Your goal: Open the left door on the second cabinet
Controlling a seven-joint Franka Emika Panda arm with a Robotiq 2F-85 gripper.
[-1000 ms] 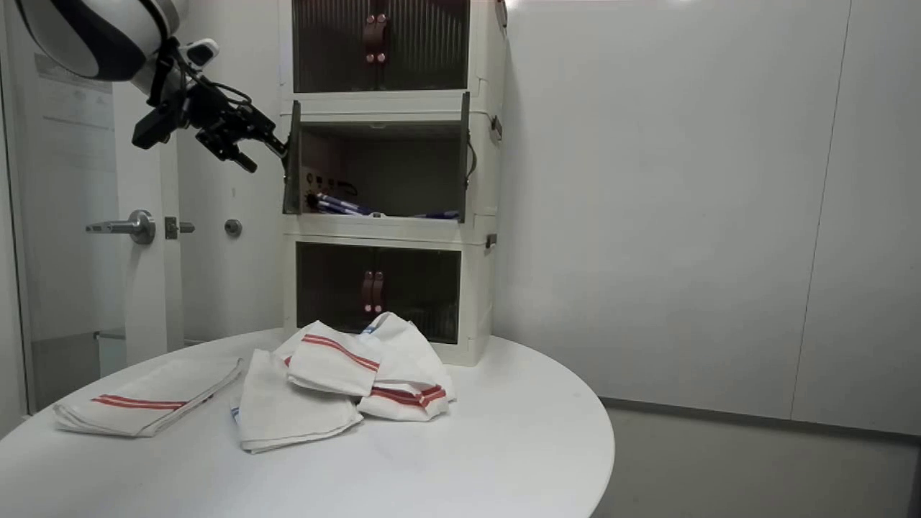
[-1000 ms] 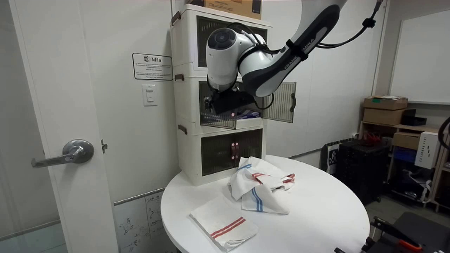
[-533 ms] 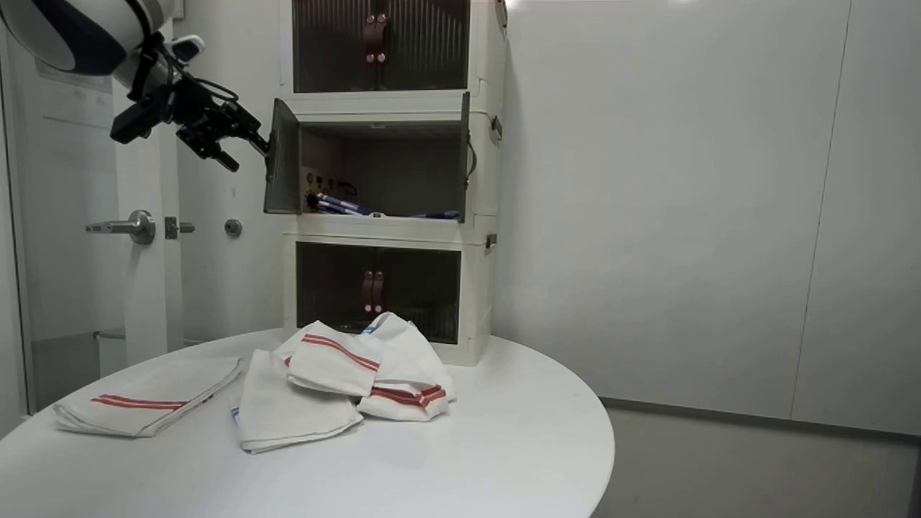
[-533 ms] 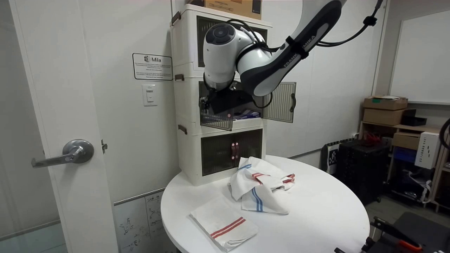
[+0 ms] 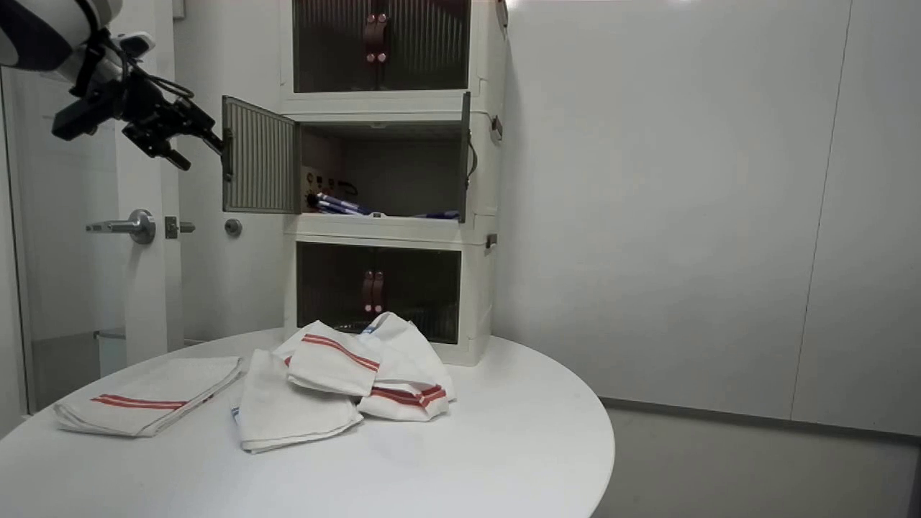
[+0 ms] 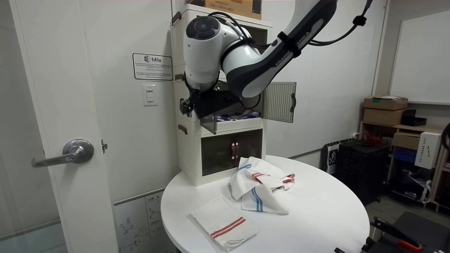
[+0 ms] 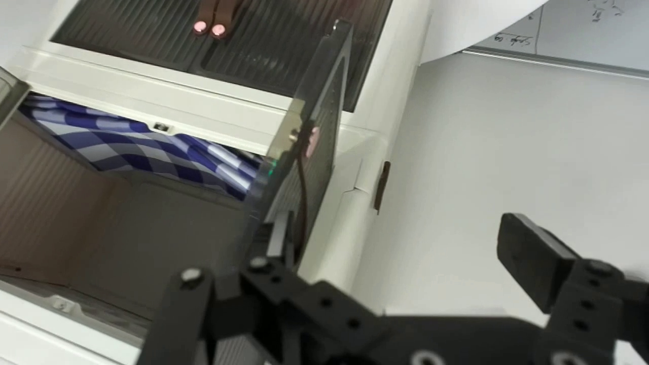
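Note:
The second cabinet (image 5: 381, 227) is the white-framed middle unit of the stack, with blue-and-white checked cloth inside, also in an exterior view (image 6: 235, 124) and the wrist view (image 7: 218, 121). Its left door (image 5: 260, 162) stands swung wide out to the left; it shows partly behind the arm in an exterior view (image 6: 210, 123) and nearly edge-on in the wrist view (image 7: 330, 114). My gripper (image 5: 203, 153) is open, with one finger at the door's free edge by the handle. In the wrist view the gripper (image 7: 399, 228) has that finger beside the handle strap; the other finger is apart.
The right door (image 5: 464, 162) also stands open. The upper cabinet (image 5: 381, 102) and lower cabinet (image 5: 381, 352) are shut. Crumpled towels (image 5: 331, 388) and a folded towel (image 5: 147, 396) lie on the round white table (image 5: 518, 446). A room door (image 6: 81, 105) stands near.
The left door has swung outward from nearly edge-on to wide open on the left. My gripper has moved left along with its free edge. The towels and right door have not moved.

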